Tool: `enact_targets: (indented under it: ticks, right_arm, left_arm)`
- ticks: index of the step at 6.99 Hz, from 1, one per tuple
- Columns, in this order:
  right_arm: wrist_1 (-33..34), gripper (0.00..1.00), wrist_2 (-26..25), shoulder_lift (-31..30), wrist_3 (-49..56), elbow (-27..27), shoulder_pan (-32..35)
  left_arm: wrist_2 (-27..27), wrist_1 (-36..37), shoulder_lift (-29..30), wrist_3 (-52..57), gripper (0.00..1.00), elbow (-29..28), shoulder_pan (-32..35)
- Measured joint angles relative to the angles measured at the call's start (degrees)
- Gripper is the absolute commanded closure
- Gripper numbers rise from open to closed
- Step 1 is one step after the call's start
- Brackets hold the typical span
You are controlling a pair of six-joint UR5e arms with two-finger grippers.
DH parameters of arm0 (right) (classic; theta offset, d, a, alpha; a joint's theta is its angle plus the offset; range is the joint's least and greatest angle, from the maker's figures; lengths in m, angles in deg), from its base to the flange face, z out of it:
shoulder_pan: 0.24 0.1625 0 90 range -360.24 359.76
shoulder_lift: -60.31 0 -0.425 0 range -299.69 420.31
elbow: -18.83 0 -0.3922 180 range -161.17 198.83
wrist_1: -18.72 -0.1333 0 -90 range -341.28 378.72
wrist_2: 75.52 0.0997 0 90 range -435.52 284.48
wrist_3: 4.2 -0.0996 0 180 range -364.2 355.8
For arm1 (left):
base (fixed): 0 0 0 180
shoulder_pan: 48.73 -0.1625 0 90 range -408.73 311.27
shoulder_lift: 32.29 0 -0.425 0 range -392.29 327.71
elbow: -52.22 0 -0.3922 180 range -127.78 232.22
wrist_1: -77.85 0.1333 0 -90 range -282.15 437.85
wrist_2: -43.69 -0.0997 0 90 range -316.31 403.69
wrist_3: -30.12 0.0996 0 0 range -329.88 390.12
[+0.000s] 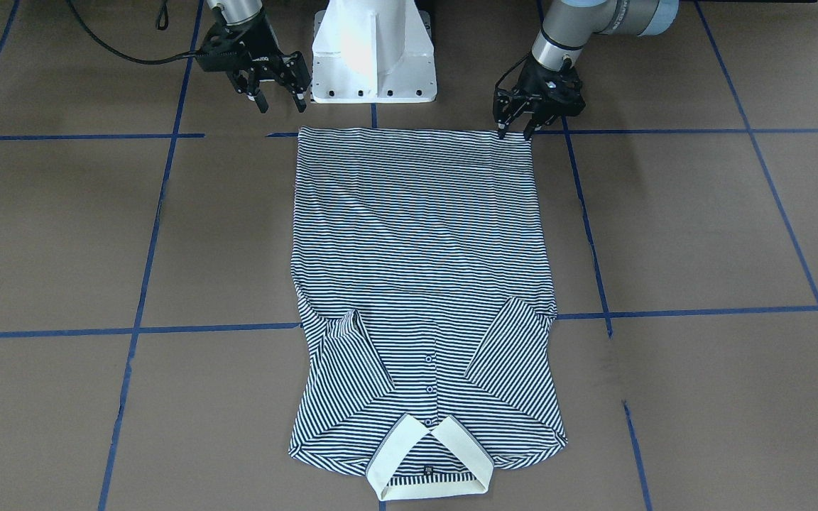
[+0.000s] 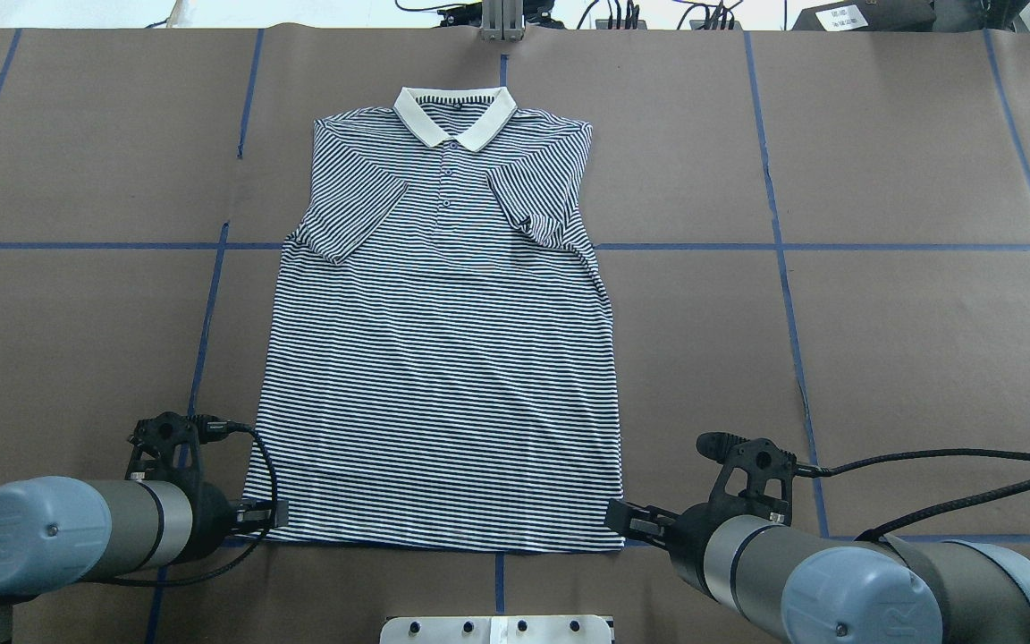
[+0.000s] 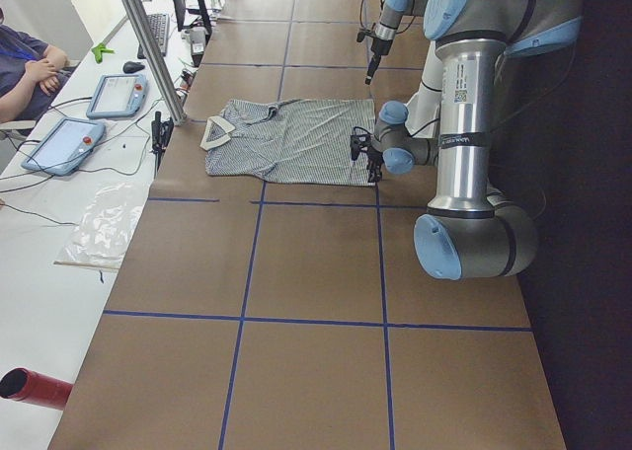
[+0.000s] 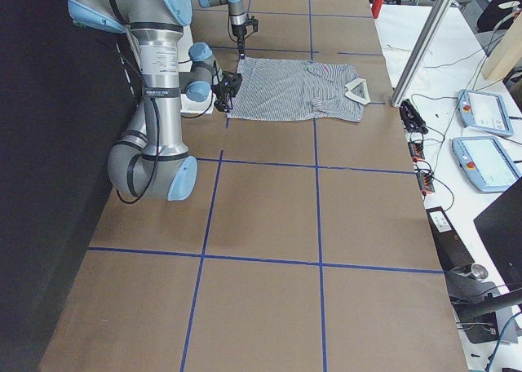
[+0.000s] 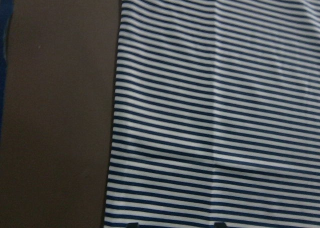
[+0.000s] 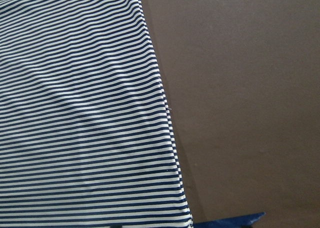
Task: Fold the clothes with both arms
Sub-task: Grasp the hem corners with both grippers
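As it lies flat, striped polo shirt (image 2: 443, 358) has sleeves folded inward.

the left arm (image 2: 135, 523) and right arm (image 2: 752, 559) are showing as grey-silver tubes, each ending in a rounded light-blue joint cap (image 2: 28, 537) that is bearing a raised logo. a black braided cable (image 2: 971, 461) is running from the right wrist, and a thinner cable (image 2: 242, 429) from the left. the left gripper (image 1: 514, 132) and right gripper (image 1: 281, 106) are looking black and angular. the white pedestal base (image 1: 373, 50) is showing a row of dark bolt holes (image 1: 378, 93). a small printed label (image 3: 460, 97) is sitting on the left arm's upright tube.
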Motion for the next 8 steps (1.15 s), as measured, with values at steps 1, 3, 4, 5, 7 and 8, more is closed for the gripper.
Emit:
enact_targets:
  ticks: [1, 3, 4, 5, 7, 8]
  right_arm:
    - [-0.01, 0.17, -0.23, -0.02, -0.01, 0.0, -0.13]
    - [0.0, 0.16, -0.39, -0.05, -0.01, 0.0, -0.22]
    - [0.02, 0.16, -0.41, -0.06, -0.01, 0.0, -0.25]
    - [0.0, 0.16, -0.43, -0.06, -0.01, 0.0, -0.25]
    - [0.02, 0.15, -0.43, -0.06, -0.01, -0.07, -0.25]
    - [0.02, 0.15, -0.44, -0.12, -0.01, -0.08, -0.25]
  left_arm:
    - [-0.23, 0.0, -0.61, -0.17, 0.46, -0.04, -0.22]
    - [-0.33, 0.0, -0.99, -0.23, 0.53, -0.2, -0.42]
    - [-0.33, 0.0, -1.02, -0.24, 0.57, -0.23, -0.45]
    - [-0.33, 0.02, -1.04, -0.24, 0.58, -0.28, -0.48]
    - [-0.33, 0.08, -0.99, -0.24, 0.58, -0.39, -0.55]
    - [-0.32, 0.09, -0.97, -0.24, 0.62, -0.41, -0.59]
